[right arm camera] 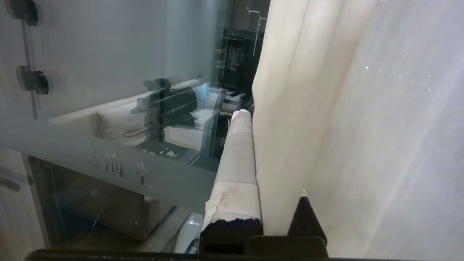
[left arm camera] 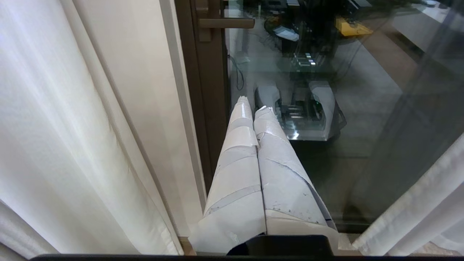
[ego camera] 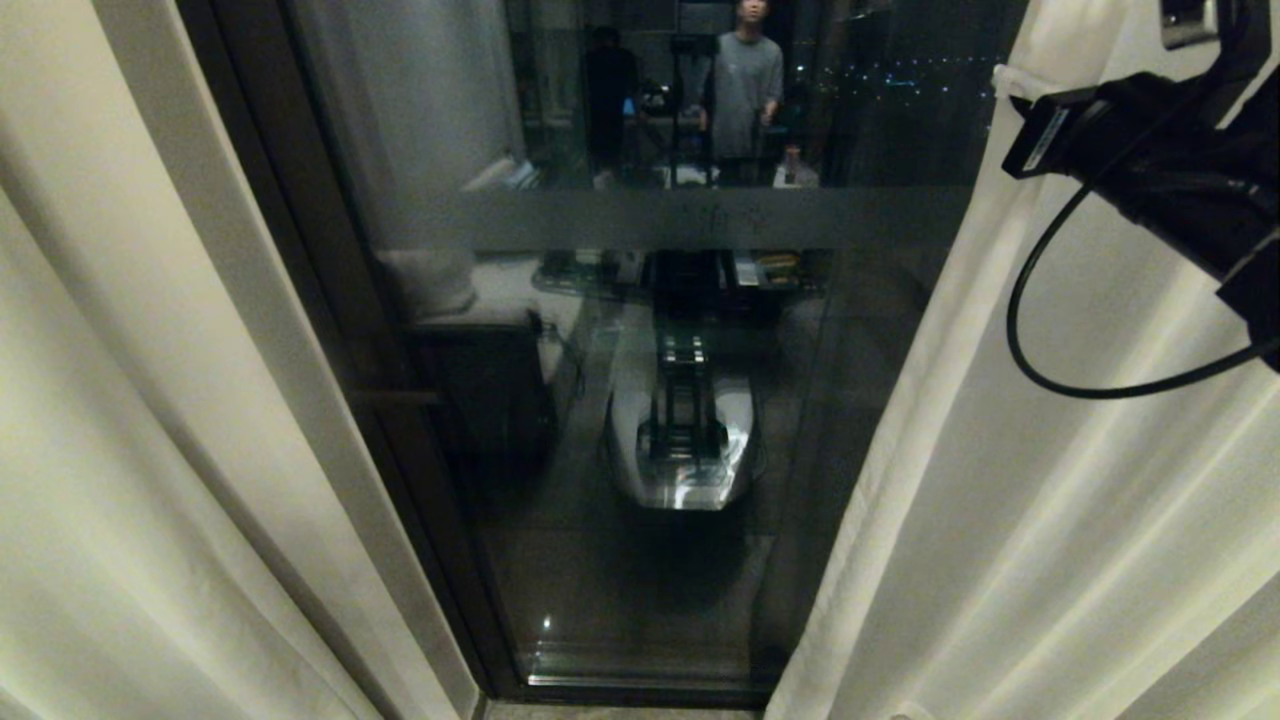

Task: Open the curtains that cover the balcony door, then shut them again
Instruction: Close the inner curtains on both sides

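Observation:
The curtains hang parted. The left panel [ego camera: 130, 400] is drawn aside and the right panel [ego camera: 1060, 450] hangs beside the bare glass of the balcony door [ego camera: 640, 450] with its dark frame [ego camera: 300, 250]. My right gripper [ego camera: 1012, 95] is raised at the upper right, at the inner edge of the right curtain. In the right wrist view that gripper [right arm camera: 259, 119] is shut on a fold of the curtain [right arm camera: 286, 127]. One taped finger [right arm camera: 237, 156] shows and the cloth hides most of the other. My left gripper [left arm camera: 253, 105] is shut and empty, parked pointing level beside the door frame [left arm camera: 214, 108].
The glass reflects my own base [ego camera: 680, 440] and a standing person [ego camera: 745, 80]. A door handle [left arm camera: 224, 23] juts from the frame. A black cable [ego camera: 1040, 340] loops below my right arm. The left curtain [left arm camera: 72, 127] hangs close to the left gripper.

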Controlling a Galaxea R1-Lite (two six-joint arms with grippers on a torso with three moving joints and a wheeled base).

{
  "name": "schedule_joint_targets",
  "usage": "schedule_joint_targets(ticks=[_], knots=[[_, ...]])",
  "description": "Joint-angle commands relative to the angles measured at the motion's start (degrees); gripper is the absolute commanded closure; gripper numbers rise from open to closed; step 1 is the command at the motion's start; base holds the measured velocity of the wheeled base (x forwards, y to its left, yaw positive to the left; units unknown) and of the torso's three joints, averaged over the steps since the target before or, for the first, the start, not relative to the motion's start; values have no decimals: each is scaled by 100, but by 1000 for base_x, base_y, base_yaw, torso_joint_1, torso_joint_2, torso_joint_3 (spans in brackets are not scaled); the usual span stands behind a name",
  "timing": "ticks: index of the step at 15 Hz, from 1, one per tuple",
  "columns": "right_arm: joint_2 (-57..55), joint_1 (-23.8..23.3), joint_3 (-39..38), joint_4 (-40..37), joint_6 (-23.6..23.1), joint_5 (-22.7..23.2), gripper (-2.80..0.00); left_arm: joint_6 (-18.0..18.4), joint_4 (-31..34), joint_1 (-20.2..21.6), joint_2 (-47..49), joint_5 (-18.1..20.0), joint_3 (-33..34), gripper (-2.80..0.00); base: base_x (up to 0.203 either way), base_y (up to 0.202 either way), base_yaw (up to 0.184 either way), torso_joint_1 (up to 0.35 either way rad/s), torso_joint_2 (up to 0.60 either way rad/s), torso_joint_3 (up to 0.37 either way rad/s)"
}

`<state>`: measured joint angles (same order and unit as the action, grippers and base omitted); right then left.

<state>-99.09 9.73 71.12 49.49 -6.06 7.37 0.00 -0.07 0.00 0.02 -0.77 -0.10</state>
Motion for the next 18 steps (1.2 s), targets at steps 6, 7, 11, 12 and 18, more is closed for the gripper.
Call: schedule_joint_targets(ticks=[6, 7, 11, 12, 18], knots=[[206, 3, -291, 114, -1, 10, -280, 0, -1, 0, -2, -3, 1, 0, 0, 0, 0, 0, 0, 0], [223, 3, -291, 131, -1, 10, -280, 0, -1, 0, -2, -3, 1, 0, 0, 0, 0, 0, 0, 0], [403, 3, -402, 117, -10, 10, -280, 0, -1, 0, -2, -3, 1, 0, 0, 0, 0, 0, 0, 0], [502, 3, -512, 114, -57, 10, -280, 0, -1, 0, -2, -3, 1, 0, 0, 0, 0, 0, 0, 0], [1570, -17, -1675, 111, -332, 1, -280, 0, -1, 0, -2, -3, 1, 0, 0, 0, 0, 0, 0, 0]])
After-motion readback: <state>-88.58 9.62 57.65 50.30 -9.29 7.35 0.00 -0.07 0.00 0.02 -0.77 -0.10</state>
